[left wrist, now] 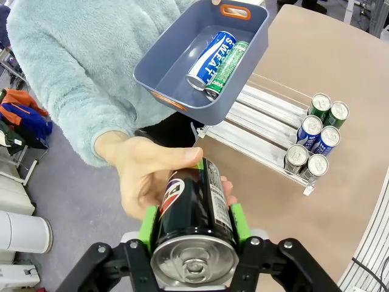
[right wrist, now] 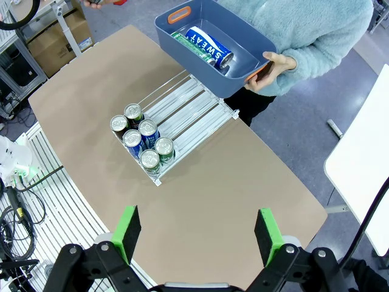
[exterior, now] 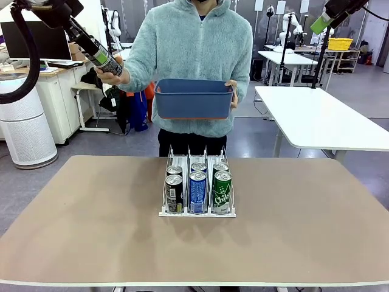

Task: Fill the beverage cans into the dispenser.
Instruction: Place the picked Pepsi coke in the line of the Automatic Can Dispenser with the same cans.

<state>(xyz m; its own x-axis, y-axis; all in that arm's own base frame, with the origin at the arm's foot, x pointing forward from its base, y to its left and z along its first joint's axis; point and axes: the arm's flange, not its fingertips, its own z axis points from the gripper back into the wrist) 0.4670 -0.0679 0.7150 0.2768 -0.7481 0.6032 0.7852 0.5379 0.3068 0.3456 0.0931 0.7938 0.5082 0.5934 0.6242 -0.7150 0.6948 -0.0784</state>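
Left gripper (left wrist: 193,213) pinches a glossy black can (left wrist: 191,204); a person's hand (left wrist: 146,176) touches it.
Right gripper (right wrist: 197,231) is spread high to the right of the white wire-railed dispenser (right wrist: 182,112), which holds six cylindrical cans (right wrist: 141,137).

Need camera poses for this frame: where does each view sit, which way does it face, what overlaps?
Front: fixed on the robot's side between the arms, facing across the table at the person; left gripper upper left, right gripper upper right.
Left wrist: on the raised left arm, looking along its jaws, shut on a dark can that the person's hand also holds.
Right wrist: high over the table, looking down between open jaws.
Shared: all three show the dispenser and blue bin.
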